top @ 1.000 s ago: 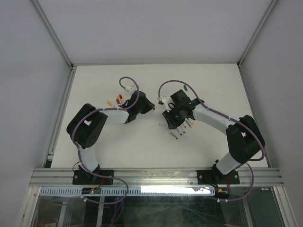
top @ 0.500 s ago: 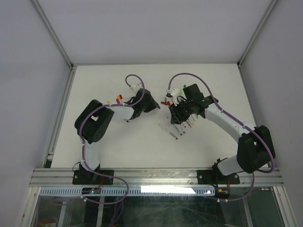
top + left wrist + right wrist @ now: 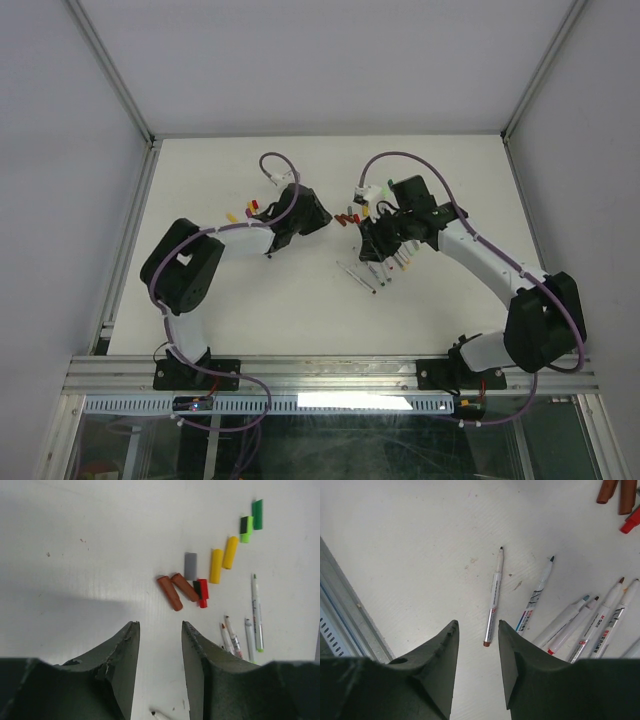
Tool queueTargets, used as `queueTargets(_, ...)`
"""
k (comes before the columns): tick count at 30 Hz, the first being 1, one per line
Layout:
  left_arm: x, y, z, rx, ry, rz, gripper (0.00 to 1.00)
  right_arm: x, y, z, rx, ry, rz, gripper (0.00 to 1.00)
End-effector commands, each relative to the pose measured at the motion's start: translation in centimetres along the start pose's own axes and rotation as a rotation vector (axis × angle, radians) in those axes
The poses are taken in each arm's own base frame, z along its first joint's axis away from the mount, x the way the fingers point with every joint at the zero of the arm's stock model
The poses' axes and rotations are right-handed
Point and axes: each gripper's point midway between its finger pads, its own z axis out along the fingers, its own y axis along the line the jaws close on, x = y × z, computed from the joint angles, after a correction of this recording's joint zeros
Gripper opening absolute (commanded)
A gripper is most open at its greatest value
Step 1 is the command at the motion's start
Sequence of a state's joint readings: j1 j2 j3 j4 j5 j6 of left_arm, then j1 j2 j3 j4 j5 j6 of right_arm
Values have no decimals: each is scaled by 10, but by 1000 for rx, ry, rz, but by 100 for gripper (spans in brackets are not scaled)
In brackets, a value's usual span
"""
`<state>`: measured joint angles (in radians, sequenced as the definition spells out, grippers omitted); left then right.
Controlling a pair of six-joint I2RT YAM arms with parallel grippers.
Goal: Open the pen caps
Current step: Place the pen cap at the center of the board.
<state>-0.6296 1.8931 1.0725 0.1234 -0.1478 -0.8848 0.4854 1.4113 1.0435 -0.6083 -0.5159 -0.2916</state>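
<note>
In the left wrist view, several pen caps lie loose in a slanted row ahead of my fingers. They are two brown pen caps (image 3: 170,593), a red one (image 3: 202,593), a grey one (image 3: 190,566), two yellow (image 3: 216,566) and two green (image 3: 245,529). My left gripper (image 3: 160,624) is open over bare table just short of them and holds nothing. Uncapped white pens (image 3: 493,598) lie fanned out under my right gripper (image 3: 477,622), which is open and empty. From above, the left gripper (image 3: 324,222) and right gripper (image 3: 371,247) flank the brown and red caps (image 3: 347,218).
More caps, yellow (image 3: 232,217) and red (image 3: 252,208), lie behind the left arm. A green cap (image 3: 390,185) sits by the right arm's cable. Pens (image 3: 368,277) spread towards the near side. A metal frame rail (image 3: 342,611) borders the table at the left of the right wrist view.
My left gripper has gone from shut to open, with the brown caps now lying on the table. The right arm rose and is still moving slowly.
</note>
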Motion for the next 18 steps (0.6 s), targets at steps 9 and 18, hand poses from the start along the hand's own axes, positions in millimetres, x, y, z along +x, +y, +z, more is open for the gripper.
queueTargets(9,-50,-16,-106,181,-248,235,64,-33,37,-33,-143,-179,-124,40)
queueTargets(18,-60,24,-160,159,-367,303,99,-74,62,-65,-191,-369,-219,43)
